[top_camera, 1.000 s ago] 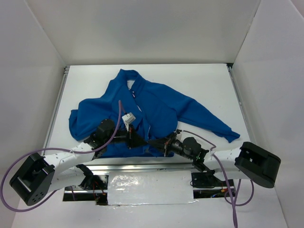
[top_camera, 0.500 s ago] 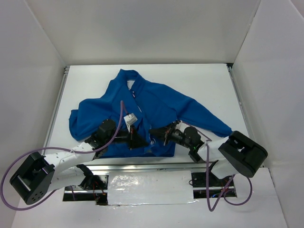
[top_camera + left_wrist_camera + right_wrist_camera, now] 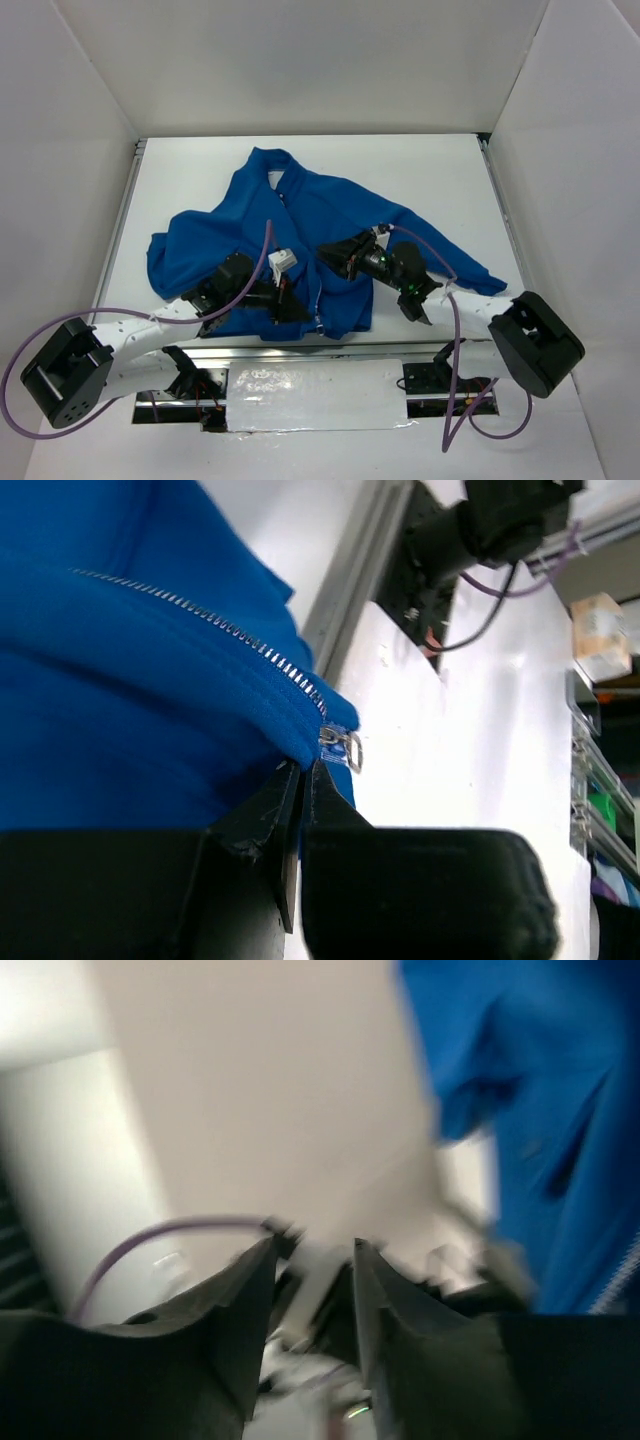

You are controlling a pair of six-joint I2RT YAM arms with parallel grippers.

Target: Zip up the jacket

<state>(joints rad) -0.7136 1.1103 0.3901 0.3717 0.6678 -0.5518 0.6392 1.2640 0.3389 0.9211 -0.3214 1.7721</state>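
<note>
White table (image 3: 440, 170) boxed in by plain white walls (image 3: 300, 60), shot from above. The jacket (image 3: 300, 235) is laid out flat, front side up, roughly mid-table but sitting toward the near edge. Its long axis runs far-to-near with a slight lean: the collar (image 3: 268, 160) points away from the arms and a bit left, and the hem (image 3: 340, 325) is right up by the arm bases. One sleeve (image 3: 440, 260) sticks out to the right and down toward the near edge, the other is bunched up on the left (image 3: 165, 260). The zipper (image 3: 230, 630) shows as a row of metal teeth in the left wrist view, and the little metal pull (image 3: 342, 750) is sitting right down at the hem corner, so the front isn't zipped up yet. The left gripper (image 3: 303, 772) has its fingers pressed together, pinching the blue fabric at the hem just under that pull. The right gripper (image 3: 312, 1250) is over the middle of the jacket, right of the zipper line; its wrist view is pretty blurry, but the fingers look spread with nothing between them, and I can't tell if it's touching the cloth.
</note>
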